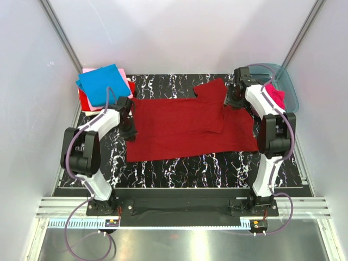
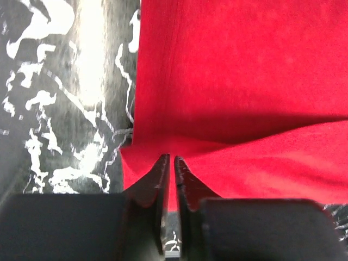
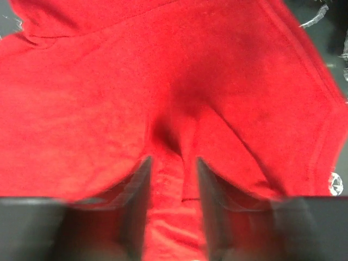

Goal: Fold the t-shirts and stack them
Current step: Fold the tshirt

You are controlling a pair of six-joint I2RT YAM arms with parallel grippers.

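Black marbled surface (image 1: 179, 169): L claw (image 2: 169, 159) barely parted, R claw (image 3: 171, 160) open, L on, R above large dark red cloth t-shirt (image 1: 179, 128); I fear snags dragging fold.

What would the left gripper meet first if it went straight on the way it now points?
The dark red t-shirt: its folded edge lies right at the tips of the left gripper, apparently already touching them.

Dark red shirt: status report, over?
Dark red shirt spread out on table, not stacked. Left gripper nearly closed at its left edge, grip unclear. Right gripper open, above bunched cloth at its right end. Nothing lying on it.
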